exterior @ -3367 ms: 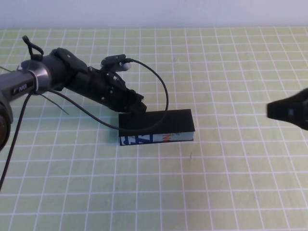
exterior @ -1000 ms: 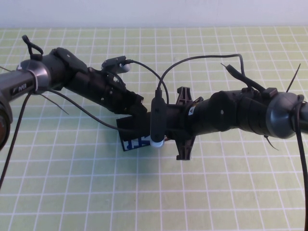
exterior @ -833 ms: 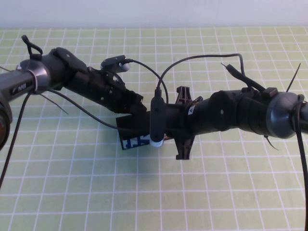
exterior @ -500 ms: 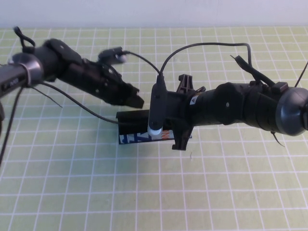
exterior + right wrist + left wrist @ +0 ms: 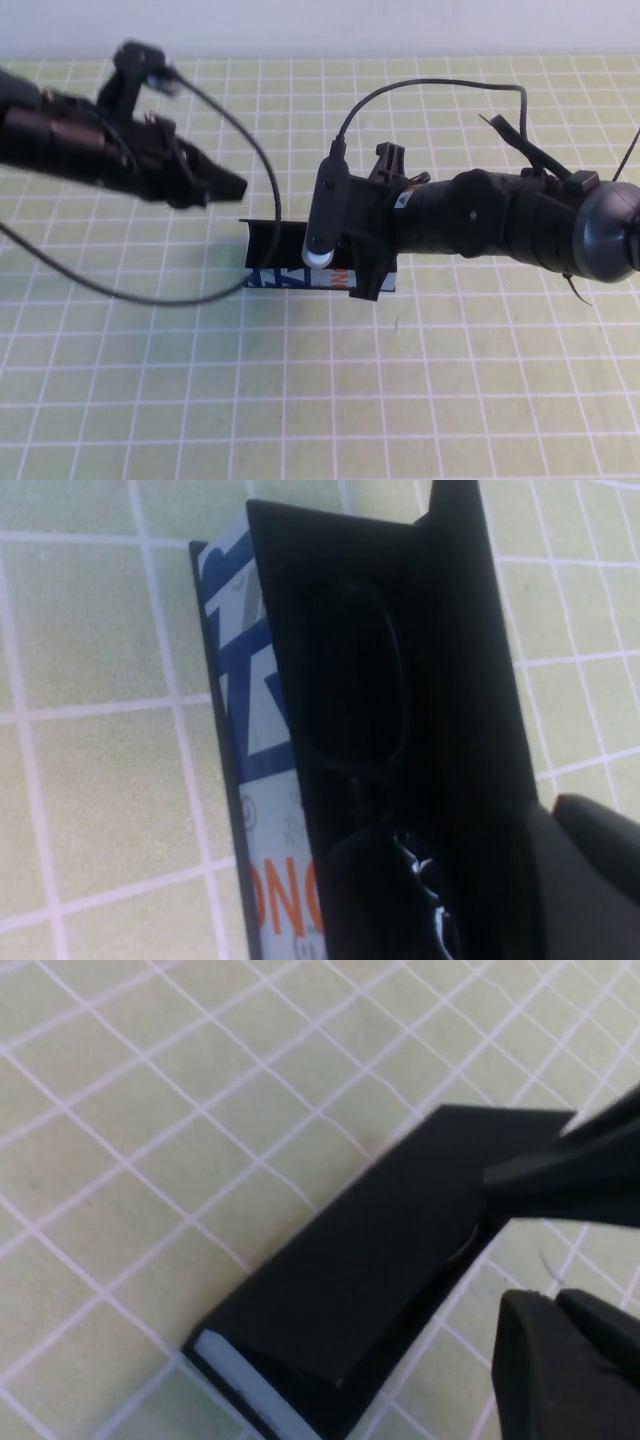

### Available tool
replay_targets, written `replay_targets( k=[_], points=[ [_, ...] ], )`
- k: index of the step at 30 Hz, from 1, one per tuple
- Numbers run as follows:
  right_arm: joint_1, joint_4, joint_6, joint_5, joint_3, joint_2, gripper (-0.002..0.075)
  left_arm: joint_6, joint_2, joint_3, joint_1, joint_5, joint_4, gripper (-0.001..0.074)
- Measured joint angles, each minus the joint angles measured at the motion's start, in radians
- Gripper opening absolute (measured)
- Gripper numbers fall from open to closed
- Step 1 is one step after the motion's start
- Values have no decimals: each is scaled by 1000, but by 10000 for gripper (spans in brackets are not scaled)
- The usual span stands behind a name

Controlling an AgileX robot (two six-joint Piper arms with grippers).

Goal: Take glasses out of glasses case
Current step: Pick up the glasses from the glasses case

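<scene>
Jaws of the left gripper [image 5: 228, 186] look closed on nothing toward the worktop's left edge; the right gripper [image 5: 372, 262] over the glasses case [image 5: 262, 262] is shut. Mid-worktop, the boxy black case stands open, its glossy thick-framed glasses [image 5: 352, 695] inside, so reaching in comes next.

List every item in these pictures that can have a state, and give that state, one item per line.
Black box-shaped glasses case with blue printed side: lid open, resting on the table.
Black thick-framed plastic glasses: lying inside the case, not yet taken out.
Left hand: raised clear of the case's left end, holding nothing.
Right hand: over the case's right part.
</scene>
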Motion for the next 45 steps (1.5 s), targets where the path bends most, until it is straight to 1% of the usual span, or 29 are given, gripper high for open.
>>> replay_targets(
  k=[2, 5, 8, 14, 18, 26, 28, 33, 35, 37, 40, 42, 45],
  points=[
    [0, 9, 2, -4, 0, 0, -8, 122, 9, 86, 0, -26, -81, -4],
    [0, 35, 2, -18, 0, 0, -8, 227, 55, 138, 0, -34, -143, -4],
    [0, 65, 2, -29, 0, 0, -8, 281, 117, 142, 0, -21, -191, -4],
    [0, 90, 2, -33, 0, 0, -8, 427, 219, 142, 0, -29, -351, -4],
    [0, 94, 2, -34, 0, 0, -8, 460, 273, 119, 0, -34, -396, -4],
    [0, 136, 2, -38, 0, 0, -2, 465, 330, 57, 0, -40, -432, -4],
    [0, 161, 2, -39, 0, -1, 33, 465, 330, 56, 0, -42, -432, -4],
    [0, 249, 6, -6, 0, -44, 231, 465, 330, 53, 0, -46, -434, -4],
    [0, 330, 13, 38, 0, -75, 252, 465, 330, 53, 0, -46, -434, -4],
    [0, 406, 50, 87, 0, -106, 224, 465, 330, 53, 0, -46, -434, -4],
    [0, 452, 194, 178, 0, -139, 115, 463, 330, 53, 0, -46, -434, -4],
    [0, 435, 326, 238, 0, -141, 40, 461, 330, 53, 0, -46, -432, -4],
    [0, 342, 527, 279, 0, -126, 1, 455, 330, 53, 0, -48, -432, -4]
  ],
)
